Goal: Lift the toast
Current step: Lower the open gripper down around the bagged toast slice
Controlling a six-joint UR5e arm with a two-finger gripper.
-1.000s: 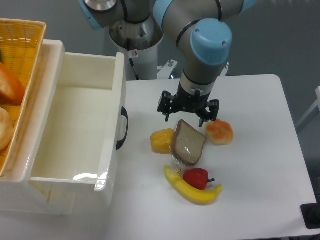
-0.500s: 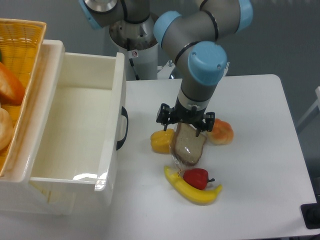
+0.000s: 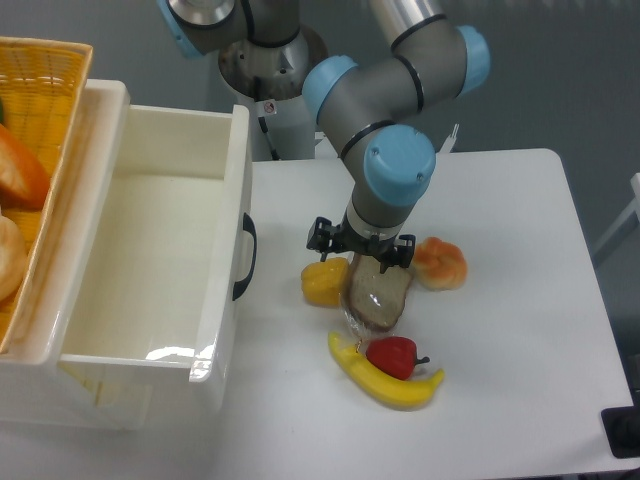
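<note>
**Clerk:** Nearest item, taking the toast as landmark?

**Keeper:** Banana (image 3: 385, 384), yellow, lying on the table (image 3: 520, 330) just in front of the toast. Red pepper (image 3: 393, 355) resting on the banana, close to the toast's near edge.

**Clerk:** The toast itself?

**Keeper:** Toast (image 3: 378, 300), brown slice in shiny clear wrap, mid-table, tilted with its far edge up under the gripper. Yellow bell pepper (image 3: 324, 282) touching its left side. Orange-golden bun (image 3: 440, 263) just to its right and slightly behind.

**Clerk:** Tool?

**Keeper:** Gripper (image 3: 361, 250) directly over the toast's far edge, fingers spread either side of it. Whether they press the slice, I cannot tell.

**Clerk:** Further off?

**Keeper:** White bin (image 3: 150, 250), left of the toast. Wicker basket (image 3: 45, 120) beyond that bin.
</note>
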